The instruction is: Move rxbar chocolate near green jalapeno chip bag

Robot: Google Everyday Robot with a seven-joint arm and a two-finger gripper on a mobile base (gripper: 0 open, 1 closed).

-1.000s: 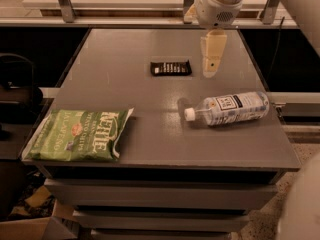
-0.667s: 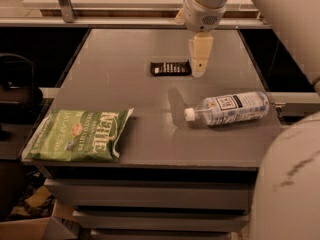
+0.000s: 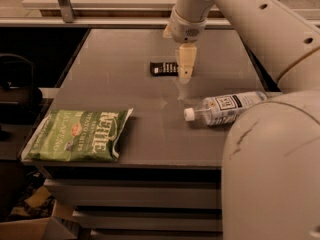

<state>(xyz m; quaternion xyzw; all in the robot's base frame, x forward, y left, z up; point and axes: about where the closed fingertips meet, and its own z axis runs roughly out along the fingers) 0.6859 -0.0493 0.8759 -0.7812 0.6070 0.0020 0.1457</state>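
Observed: the rxbar chocolate (image 3: 162,69) lies flat on the far-centre part of the grey table (image 3: 120,49), well apart from the green jalapeno chip bag (image 3: 80,135), which rests at the near-left corner. The gripper (image 3: 185,73) points straight down at the bar's right end and covers that end. Contact cannot be confirmed, and whether the gripper is spread or closed cannot be told from this angle (it presents edge-on as one pale blade). A clear water bottle (image 3: 226,108) lies on its side to the near right, off the direct line from bar to bag. Assessment: the step in hand is the pick-up, and the task is at an early stage. Recommended practice: centre over the bar rather than its end, straddle its narrow width, and descend right to the tabletop, since a thin flat wrapper is likely to slip. Close firmly before lifting, then set down beside the bag's right edge, not on it.
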